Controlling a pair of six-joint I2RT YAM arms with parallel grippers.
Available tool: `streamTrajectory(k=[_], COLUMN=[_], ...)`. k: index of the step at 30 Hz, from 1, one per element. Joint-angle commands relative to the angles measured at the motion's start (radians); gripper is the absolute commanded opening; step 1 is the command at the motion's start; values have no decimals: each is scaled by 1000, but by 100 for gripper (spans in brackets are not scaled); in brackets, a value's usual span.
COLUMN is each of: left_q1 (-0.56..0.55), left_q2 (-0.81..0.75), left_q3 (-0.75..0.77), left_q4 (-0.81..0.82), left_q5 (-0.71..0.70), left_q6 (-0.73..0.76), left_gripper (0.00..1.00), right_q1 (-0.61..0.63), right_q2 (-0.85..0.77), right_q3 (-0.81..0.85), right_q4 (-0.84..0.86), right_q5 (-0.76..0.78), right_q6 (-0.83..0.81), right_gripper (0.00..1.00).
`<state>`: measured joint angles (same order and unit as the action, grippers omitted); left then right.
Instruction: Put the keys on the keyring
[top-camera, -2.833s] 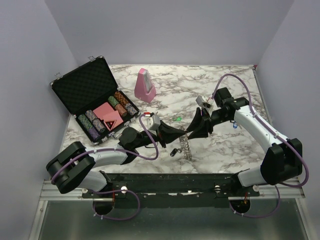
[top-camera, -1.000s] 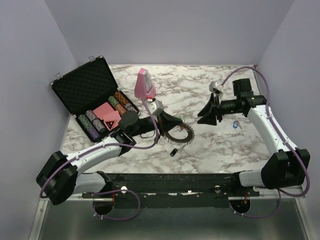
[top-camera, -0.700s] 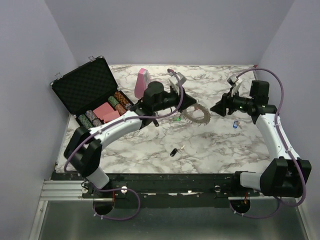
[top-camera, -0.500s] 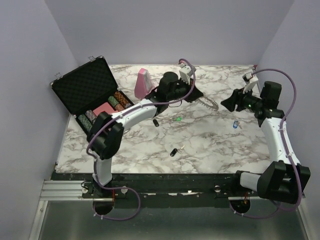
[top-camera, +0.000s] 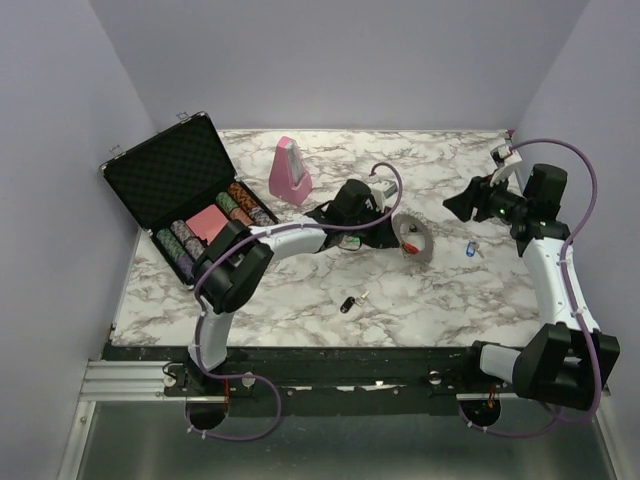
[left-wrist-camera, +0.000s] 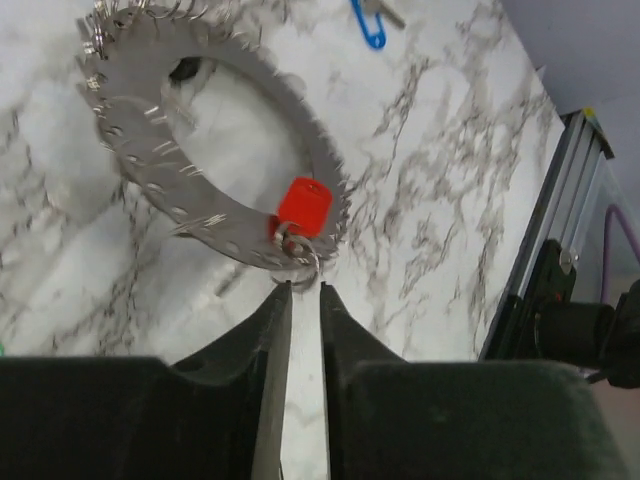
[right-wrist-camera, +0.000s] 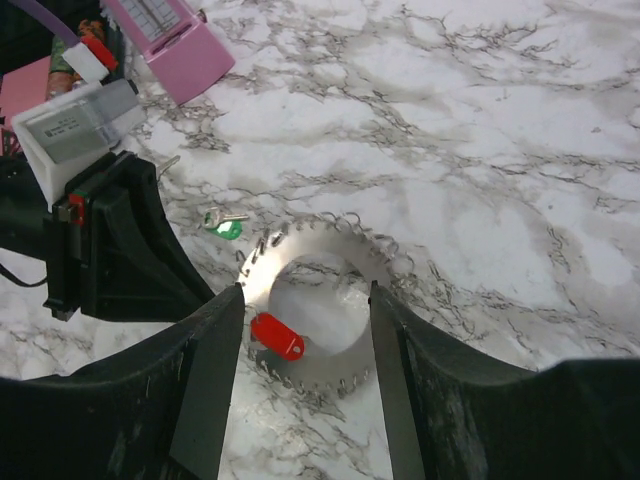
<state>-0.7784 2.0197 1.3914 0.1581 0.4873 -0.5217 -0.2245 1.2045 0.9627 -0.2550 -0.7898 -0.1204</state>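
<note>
Keyring (left-wrist-camera: 160, 175) is in the air above the table (top-camera: 300, 290), 1 red-capped key (left-wrist-camera: 303, 205) hooked on; left gripper (left-wrist-camera: 305, 288) barely parted at its rim, right gripper (right-wrist-camera: 305, 290) spread wide

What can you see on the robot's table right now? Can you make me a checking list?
Surface: marble table, no spills seen.
Job's things: keyring in the air above the table, red key at its rim; blue key, black key and green key lie loose.
Clutter: open poker-chip case, pink metronome.
Grippers: left gripper a crack open at the ring's rim; right gripper wide open, holding nothing.
Cables: purple cables loop over both arms.
Surroundings: lilac walls; nothing else seen.
</note>
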Motion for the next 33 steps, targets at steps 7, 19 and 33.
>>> streamTrajectory(k=[7, 19, 33], left_q1=[-1, 316, 475], left_q2=[-471, -1291, -1523], left_q3=[-225, -681, -658], left_q4=[0, -133, -523], left_q5=[-150, -178, -219], left_q6=[153, 111, 299], left_gripper=[57, 99, 99], right_q1=[-7, -58, -61], right_q2=[7, -152, -201], right_q3=[-18, -59, 85], right_q4=[-23, 32, 27], right_q5=[-205, -125, 190], right_q6=[-91, -44, 482], right_gripper=[65, 88, 100])
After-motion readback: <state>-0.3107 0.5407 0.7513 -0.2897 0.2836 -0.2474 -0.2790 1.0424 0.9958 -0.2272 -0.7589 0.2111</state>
